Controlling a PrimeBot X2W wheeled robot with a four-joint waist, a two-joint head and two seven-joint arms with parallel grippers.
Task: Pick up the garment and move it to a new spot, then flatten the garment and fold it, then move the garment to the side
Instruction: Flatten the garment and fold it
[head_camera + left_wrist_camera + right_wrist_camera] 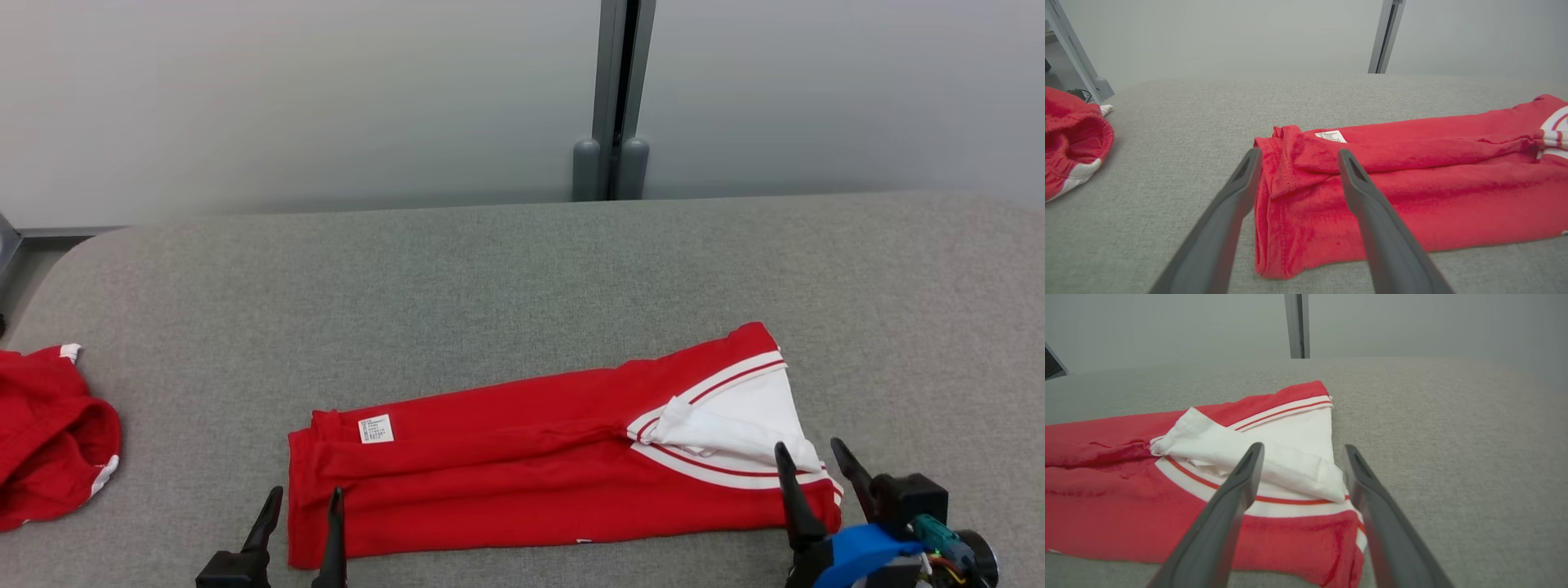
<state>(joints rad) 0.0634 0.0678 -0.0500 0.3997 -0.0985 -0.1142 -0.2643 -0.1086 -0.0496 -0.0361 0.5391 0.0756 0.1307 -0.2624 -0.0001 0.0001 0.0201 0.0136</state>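
The red garment (531,457) lies on the grey cloth-covered table (490,278) as a long folded band running across the near part of the surface; its hem end, with a small white care label (375,429), points to the robot's left, and its white collar panel (751,404) with red stripes points to the right.

The left gripper (305,492) stands with its jaws spread wide and nothing between them; in its wrist view one finger sits just off the hem edge over bare table and the other over the red cloth, so it straddles the near-left corner. The right gripper (808,446) is likewise wide apart and empty; its fingers bracket the end of a loose white flap at the collar, the outer one over table beside the garment's right edge. Whether either set of fingertips touches the cloth I cannot tell.

By my reading the lengthwise folds are in and a fold across the band, or the move to the side, is due; the risks follow from that. The layers at the hem corner are stacked and slightly uneven; a shallow pinch may take only the top layer and peel the fold open on lifting. The white flap sits proud and unpinned; a lift may drag it out or bunch it. Uneven lifting by the two arms would let the long middle sag and skew. A second red garment (49,433) lies crumpled at the table's left edge; a move that way could run into it.
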